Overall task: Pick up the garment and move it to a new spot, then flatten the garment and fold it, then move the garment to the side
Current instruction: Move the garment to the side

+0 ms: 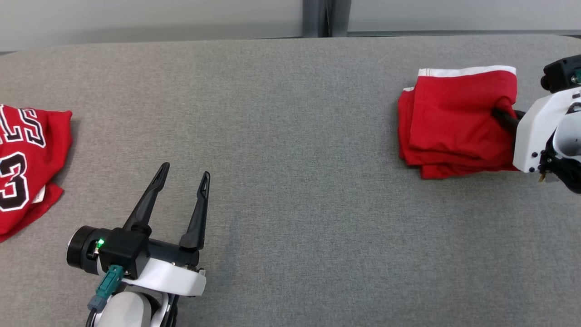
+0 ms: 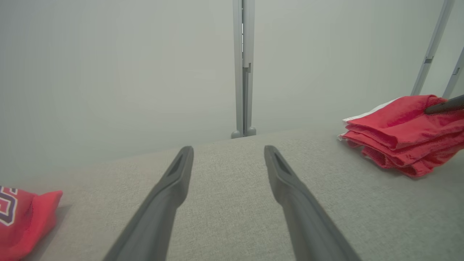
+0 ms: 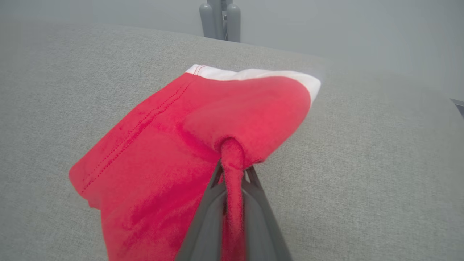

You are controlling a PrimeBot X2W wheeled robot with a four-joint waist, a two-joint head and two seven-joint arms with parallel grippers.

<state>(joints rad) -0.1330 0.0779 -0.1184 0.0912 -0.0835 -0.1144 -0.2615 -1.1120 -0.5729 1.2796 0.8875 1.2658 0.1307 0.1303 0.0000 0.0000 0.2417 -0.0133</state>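
The garment is a folded red cloth with a white hem, held up over the right side of the grey table. My right gripper is shut on a pinch of its right edge; the right wrist view has the red garment bunched between the closed fingers. My left gripper hovers open and empty over the table's near left part, far from the garment. In the left wrist view its fingers point at the bare table, with the folded garment off to the right.
A second red jersey with white and black lettering lies at the table's left edge; the jersey also sits at the lower left of the left wrist view. A grey post stands behind the table's far edge.
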